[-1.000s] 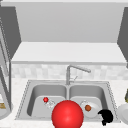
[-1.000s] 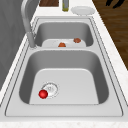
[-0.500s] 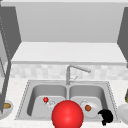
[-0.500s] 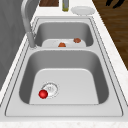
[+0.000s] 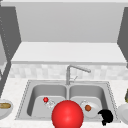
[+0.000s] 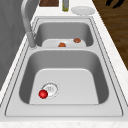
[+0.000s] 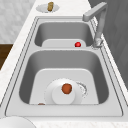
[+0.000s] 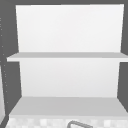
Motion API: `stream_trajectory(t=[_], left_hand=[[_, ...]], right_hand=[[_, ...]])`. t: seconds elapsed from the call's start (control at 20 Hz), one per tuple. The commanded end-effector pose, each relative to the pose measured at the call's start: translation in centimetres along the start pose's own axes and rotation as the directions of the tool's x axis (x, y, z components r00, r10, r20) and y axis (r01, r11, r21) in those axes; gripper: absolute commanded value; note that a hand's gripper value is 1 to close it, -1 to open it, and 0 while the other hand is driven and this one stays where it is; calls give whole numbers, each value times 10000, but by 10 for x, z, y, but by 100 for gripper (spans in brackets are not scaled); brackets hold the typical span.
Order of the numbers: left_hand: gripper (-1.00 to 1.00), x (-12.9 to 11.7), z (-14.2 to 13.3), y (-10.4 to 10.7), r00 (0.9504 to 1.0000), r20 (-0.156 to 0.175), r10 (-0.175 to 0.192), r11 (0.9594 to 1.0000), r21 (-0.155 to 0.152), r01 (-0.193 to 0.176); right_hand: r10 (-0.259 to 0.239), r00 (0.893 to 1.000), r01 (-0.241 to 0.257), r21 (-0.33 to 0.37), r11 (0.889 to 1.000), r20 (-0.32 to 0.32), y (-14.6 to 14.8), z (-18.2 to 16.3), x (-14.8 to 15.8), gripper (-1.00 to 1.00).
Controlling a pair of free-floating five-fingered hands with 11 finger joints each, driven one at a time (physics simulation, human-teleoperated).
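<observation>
Hovering at the near right corner of the sink, the right hand shows as a dark shape in the front view, just near and to the right of the white plate in the right basin; whether its fingers are curled or slack I cannot tell. An orange-brown ball lies on that plate. In the left basin a small red ball rests beside the drain. A large red sphere sits in front of the sink's near edge. The faucet stands behind the divider.
</observation>
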Motion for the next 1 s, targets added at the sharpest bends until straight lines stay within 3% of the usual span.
stream_trajectory(t=[0.0,0.05,0.1,0.2,0.4,0.65,0.75,0.8,0.85,0.95], left_hand=[[100,17,10,16,9998,-168,59,9999,-115,-61],[-100,17,10,18,9999,-136,74,9999,-118,-76],[-100,21,7,21,9995,232,-194,9981,-574,207],[-100,26,9,31,9968,458,-660,9941,-827,697],[-100,46,21,63,9959,804,-417,9940,-979,496],[-100,69,45,96,9973,725,-62,9925,-1213,150],[-100,79,53,102,9985,532,107,9918,-1275,-39],[-100,74,61,105,9978,525,402,9903,-1352,-328],[-100,76,63,106,9976,508,467,9878,-1508,-386],[-100,81,70,103,9988,481,101,9818,-1901,-7]], right_hand=[[0,10000,0,0,10000,0,0,0,0,0],[0,10000,0,0,10000,0,0,0,0,0],[0,10000,0,0,10000,0,0,0,0,0],[0,10000,0,0,10000,0,0,0,0,0],[0,10000,0,0,10000,0,0,0,0,0],[0,10000,0,0,10000,0,0,0,0,0],[0,10000,0,0,10000,0,0,0,0,0],[0,10000,0,0,10000,0,0,0,0,0],[0,10000,0,0,10000,0,0,0,0,0],[0,10000,0,0,10000,0,0,0,0,0]])
